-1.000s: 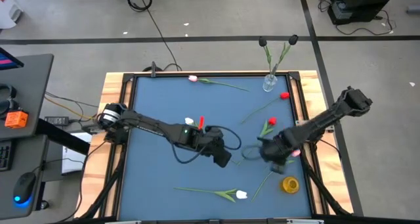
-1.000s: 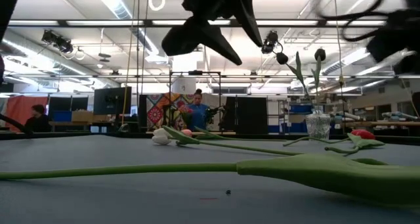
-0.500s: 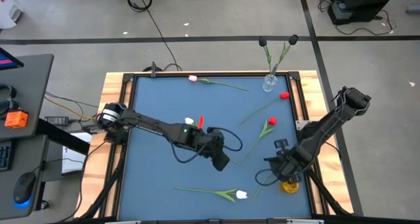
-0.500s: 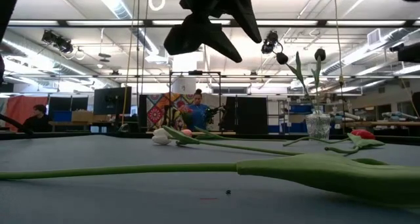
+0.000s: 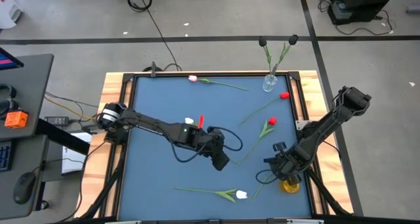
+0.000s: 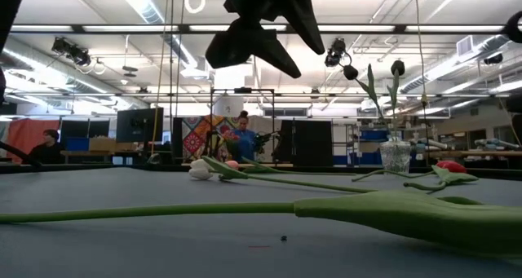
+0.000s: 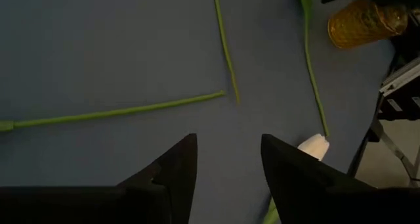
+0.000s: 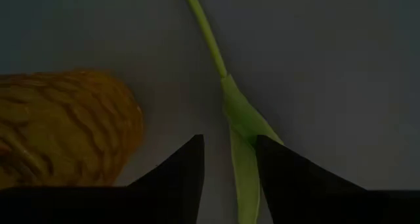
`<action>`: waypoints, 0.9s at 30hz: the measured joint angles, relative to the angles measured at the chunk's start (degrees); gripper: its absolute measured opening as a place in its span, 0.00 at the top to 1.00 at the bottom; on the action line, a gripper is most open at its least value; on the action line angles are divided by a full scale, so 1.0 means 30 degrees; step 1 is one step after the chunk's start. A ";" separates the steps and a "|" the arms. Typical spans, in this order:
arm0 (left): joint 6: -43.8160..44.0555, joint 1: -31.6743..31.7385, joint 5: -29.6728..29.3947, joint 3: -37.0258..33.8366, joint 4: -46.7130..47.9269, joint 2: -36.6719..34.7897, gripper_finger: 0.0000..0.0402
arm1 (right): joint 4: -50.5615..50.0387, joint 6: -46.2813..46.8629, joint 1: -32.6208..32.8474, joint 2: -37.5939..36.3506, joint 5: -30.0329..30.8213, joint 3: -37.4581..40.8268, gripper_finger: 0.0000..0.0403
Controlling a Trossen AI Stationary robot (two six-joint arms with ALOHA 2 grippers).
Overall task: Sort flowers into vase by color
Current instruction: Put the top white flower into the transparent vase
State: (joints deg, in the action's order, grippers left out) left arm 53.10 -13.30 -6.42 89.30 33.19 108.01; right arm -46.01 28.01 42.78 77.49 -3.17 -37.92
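Note:
Several tulips lie flat on the blue table: a white-pink one at the far edge, two red ones on the right, a white one near the front. Two black tulips stand in a clear vase. My right gripper is open, pointing down beside a yellow vase, its fingers either side of a green stem's leaf. My left gripper hangs open over the table's middle, holding nothing. My right gripper comes from above, its fingers along the stem and straddling the leaf that lies on the table. Whether the fingers touch the leaf I cannot tell.
The yellow vase stands close to the right gripper, at the table's near right corner. The clear vase sits on the far right edge. Loose stems and the white head lie under the left gripper. A wooden frame rims the table.
My right gripper has moved toward the table's near edge, beside the yellow vase, coming down over the stem there; most of that travel came early, then it slowed. The left arm and the flowers have kept still.

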 joint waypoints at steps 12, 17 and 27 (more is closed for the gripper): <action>0.0007 0.0190 -0.0001 0.0000 0.0022 -0.0014 0.57 | 0.0529 -0.0449 -0.0721 -0.0015 0.0697 0.0354 0.68; 0.0007 0.0254 -0.0010 0.0000 0.0022 -0.0015 0.57 | -0.0114 -0.0763 -0.1237 0.0051 0.0628 -0.0121 0.68; -0.0110 0.0314 -0.0007 0.0000 0.0020 -0.0015 0.57 | -0.1230 -0.3396 -0.2167 0.0116 0.2605 -0.2534 0.68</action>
State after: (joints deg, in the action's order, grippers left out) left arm 52.77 -12.35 -6.44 89.30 33.25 107.96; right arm -49.70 17.82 36.28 77.84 4.64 -45.53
